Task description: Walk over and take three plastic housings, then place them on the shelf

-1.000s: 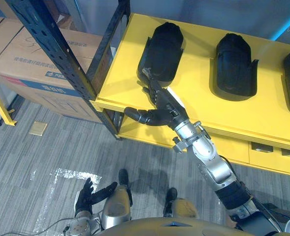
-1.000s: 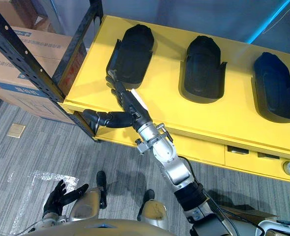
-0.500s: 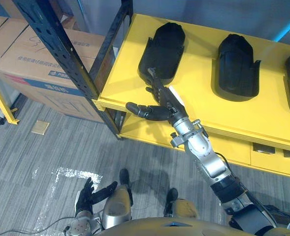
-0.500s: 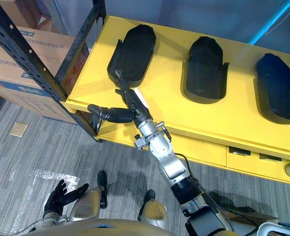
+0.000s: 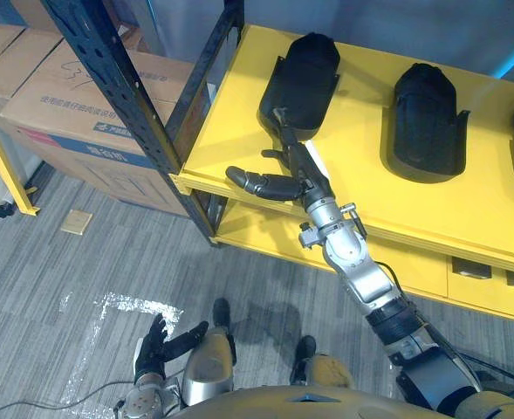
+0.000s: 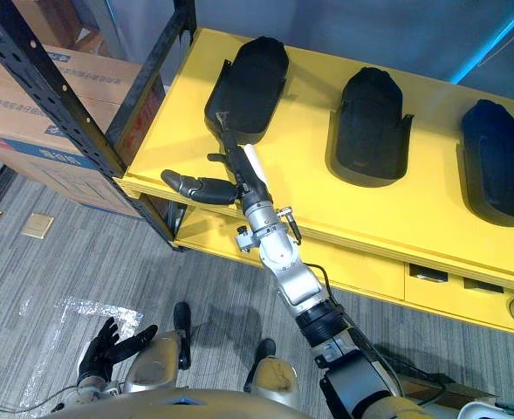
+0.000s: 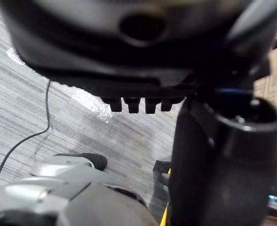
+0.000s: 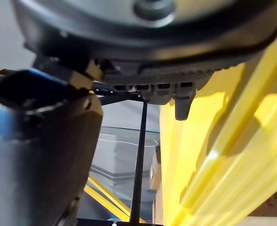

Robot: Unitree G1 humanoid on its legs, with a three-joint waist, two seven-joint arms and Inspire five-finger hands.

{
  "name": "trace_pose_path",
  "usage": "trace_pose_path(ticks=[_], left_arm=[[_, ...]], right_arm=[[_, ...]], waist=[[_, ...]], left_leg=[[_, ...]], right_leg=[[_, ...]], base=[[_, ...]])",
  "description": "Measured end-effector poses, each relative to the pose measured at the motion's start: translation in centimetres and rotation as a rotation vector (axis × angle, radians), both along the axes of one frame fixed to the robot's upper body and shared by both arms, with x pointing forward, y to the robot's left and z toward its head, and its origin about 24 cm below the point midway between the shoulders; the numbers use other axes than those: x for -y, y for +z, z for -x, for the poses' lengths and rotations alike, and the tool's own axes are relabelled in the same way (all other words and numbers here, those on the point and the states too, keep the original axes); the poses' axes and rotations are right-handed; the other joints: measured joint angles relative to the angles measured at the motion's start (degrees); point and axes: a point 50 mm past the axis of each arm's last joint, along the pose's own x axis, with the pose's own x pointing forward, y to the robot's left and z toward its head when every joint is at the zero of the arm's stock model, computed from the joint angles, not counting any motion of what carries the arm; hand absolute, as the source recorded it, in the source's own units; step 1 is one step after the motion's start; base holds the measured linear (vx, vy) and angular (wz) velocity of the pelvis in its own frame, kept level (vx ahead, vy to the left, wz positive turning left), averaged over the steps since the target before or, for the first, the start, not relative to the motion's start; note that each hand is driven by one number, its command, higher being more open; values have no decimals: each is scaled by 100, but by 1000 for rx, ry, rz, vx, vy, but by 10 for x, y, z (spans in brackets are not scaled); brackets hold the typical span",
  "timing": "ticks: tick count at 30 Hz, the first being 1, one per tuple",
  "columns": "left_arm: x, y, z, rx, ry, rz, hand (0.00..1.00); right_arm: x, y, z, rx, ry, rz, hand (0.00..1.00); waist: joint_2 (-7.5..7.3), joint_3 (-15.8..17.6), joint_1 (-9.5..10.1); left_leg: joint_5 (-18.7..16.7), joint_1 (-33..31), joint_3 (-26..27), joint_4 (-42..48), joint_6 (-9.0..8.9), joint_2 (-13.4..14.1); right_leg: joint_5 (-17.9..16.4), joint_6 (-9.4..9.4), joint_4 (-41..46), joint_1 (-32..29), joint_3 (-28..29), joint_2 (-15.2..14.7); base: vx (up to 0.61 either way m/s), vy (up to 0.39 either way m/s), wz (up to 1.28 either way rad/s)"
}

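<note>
Three black plastic housings lie in a row on the yellow shelf (image 5: 239, 131): the left housing (image 5: 300, 78), the middle housing (image 5: 427, 109) and the right housing (image 6: 499, 157). My right hand (image 5: 305, 177) reaches over the shelf's front edge, open. Its straight fingers (image 5: 284, 131) lie against the near end of the left housing and its thumb (image 5: 255, 183) sticks out sideways over the shelf's edge. My left hand (image 5: 156, 343) hangs low over the floor with its fingers spread, holding nothing.
A black perforated upright (image 5: 117, 87) stands at the shelf's left corner, with cardboard boxes (image 5: 65, 96) behind it. A lower yellow shelf level (image 5: 265, 236) lies under the top one. A small tan square (image 5: 76, 221) lies on the grey floor.
My right arm has stretched farther out over the shelf, keeping the fingers at the left housing's near end. The whole view has shifted a little. The left hand has stayed put.
</note>
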Motion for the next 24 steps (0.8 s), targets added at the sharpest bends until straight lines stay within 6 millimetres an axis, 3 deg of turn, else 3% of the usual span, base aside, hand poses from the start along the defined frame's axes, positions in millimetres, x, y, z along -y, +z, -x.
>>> trace_pose_path(ticks=[8,13,15,17,21,23,24], left_arm=[[0,0,1,-3,-1,-1,100],[-3,-2,6,-19,12,-7,100],[-5,-2,10,-33,10,-16,100],[-7,-4,14,-52,7,-21,100],[-10,-8,23,-101,-17,-40,100],[-11,-11,34,-144,-13,-31,100],[-11,-12,37,-154,-15,-28,100]], right_arm=[[-2,-1,3,-8,53,14,100],[-2,5,44,-23,292,-108,100],[3,15,56,20,305,-121,100],[19,24,62,67,248,-149,100],[81,38,71,181,-86,-198,100],[124,35,80,211,-375,-170,100],[135,33,84,209,-444,-169,100]], waist=[[-5,-7,-6],[-123,-97,-34],[-196,-167,-152],[-272,-307,-235],[-377,-568,-414],[-398,-807,-650],[-398,-873,-710]], left_leg=[[75,135,79,-200,-19,2],[103,326,296,-492,-64,16],[98,426,387,-555,-77,21],[97,516,502,-651,-81,22],[89,843,882,-937,-101,25],[89,1021,1146,-1122,-101,-10],[77,1027,1212,-1123,-104,-12]], right_leg=[[2,-2,-25,-2,81,12],[64,-17,-214,13,259,57],[69,-16,-217,29,378,63],[81,-18,-221,19,481,68],[237,-43,-311,-6,884,100],[310,-28,-354,-66,1147,97],[341,-17,-383,-85,1208,96]], base=[[1,-3,-5],[47,-5,-18],[77,-4,-27],[77,8,-28],[43,42,-47],[47,67,-55],[58,67,-52]])
